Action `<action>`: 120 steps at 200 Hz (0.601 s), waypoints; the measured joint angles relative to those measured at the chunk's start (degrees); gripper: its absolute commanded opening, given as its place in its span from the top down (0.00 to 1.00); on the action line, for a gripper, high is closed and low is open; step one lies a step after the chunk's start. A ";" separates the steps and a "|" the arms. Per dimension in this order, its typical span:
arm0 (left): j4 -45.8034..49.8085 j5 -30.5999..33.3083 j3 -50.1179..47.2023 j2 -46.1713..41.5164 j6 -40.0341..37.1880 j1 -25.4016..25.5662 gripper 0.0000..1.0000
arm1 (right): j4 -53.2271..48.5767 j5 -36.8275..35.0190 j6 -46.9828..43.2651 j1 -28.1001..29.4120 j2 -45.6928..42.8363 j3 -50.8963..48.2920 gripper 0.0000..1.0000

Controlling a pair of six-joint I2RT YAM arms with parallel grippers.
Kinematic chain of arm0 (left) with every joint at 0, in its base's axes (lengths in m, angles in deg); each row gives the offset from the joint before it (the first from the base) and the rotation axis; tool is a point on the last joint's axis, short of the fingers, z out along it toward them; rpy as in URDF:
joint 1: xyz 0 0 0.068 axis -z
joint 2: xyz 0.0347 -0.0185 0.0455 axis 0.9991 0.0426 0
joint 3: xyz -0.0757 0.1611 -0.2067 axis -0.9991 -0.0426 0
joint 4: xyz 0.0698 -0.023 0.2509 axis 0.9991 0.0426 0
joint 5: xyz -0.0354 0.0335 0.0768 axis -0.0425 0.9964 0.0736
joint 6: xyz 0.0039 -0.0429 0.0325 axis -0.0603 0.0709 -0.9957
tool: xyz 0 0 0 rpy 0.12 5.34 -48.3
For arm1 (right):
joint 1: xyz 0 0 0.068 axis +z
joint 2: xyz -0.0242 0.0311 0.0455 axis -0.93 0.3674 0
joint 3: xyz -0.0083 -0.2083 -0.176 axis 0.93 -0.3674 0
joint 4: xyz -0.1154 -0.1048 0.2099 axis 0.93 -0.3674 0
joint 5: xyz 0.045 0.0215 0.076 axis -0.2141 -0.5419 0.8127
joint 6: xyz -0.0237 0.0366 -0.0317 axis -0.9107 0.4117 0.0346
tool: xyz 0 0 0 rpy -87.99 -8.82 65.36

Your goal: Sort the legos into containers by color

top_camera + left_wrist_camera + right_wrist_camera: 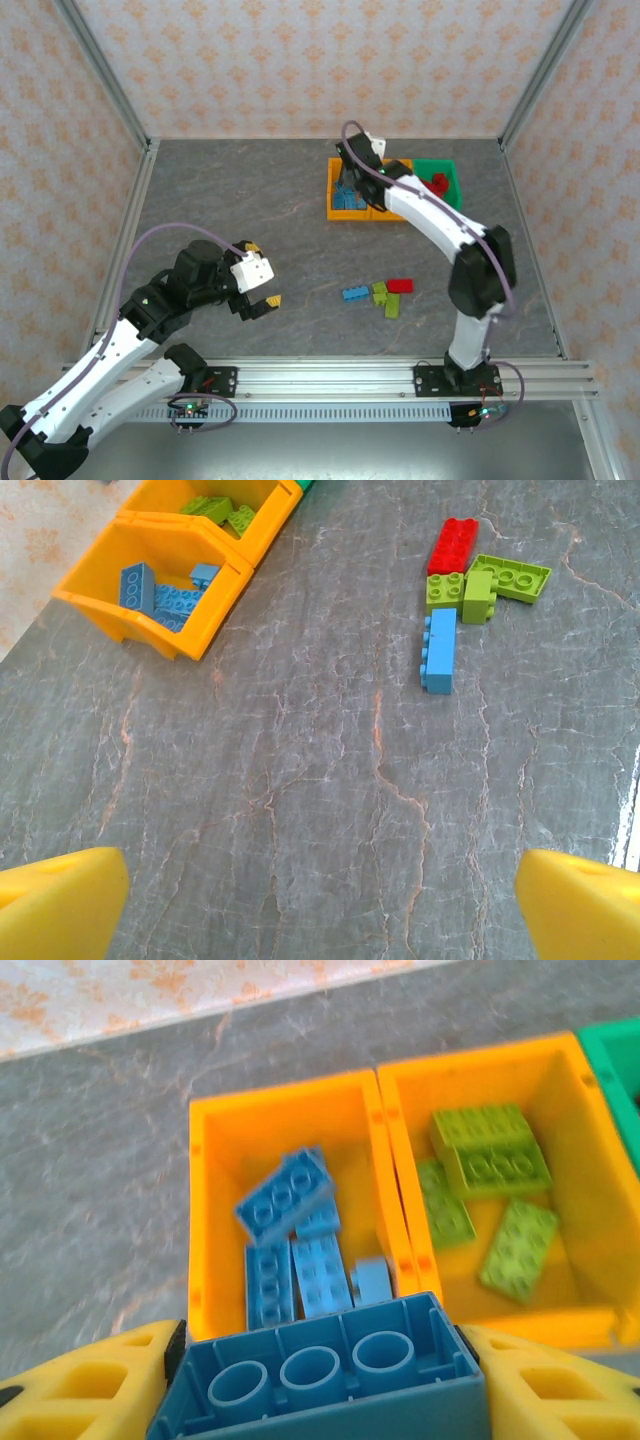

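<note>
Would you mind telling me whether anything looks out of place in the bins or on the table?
Nothing stands out. Blue bricks lie in one orange bin, green bricks in the other orange bin, and the loose bricks on the table are simply unsorted.

No text, label, brand, number or sign can be read anywhere. Even on the blue lego (pixel 330 1380), seen closest at 6 o'clock in the right wrist view, only plain round tubes are shown. The wallpaper (pixel 300 60), at 12 o'clock in the top view, is printed with ornaments, not letters.
</note>
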 measured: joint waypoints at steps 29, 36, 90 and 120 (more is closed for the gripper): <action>0.00 0.44 -0.02 -0.07 0.00 -0.02 0.00 | -1.38 2.40 -1.46 -2.19 11.28 10.67 0.28; -0.02 0.57 -0.04 -0.07 0.02 -0.02 0.00 | -1.97 2.97 -1.53 -2.51 12.41 11.56 0.22; -0.04 1.03 -0.42 -0.15 0.79 -0.02 0.00 | -6.75 5.86 -3.52 -2.91 8.09 10.51 0.11; -0.04 1.01 -0.44 -0.26 0.92 -0.02 0.00 | -5.79 7.48 -2.51 -2.78 -10.27 -7.06 0.12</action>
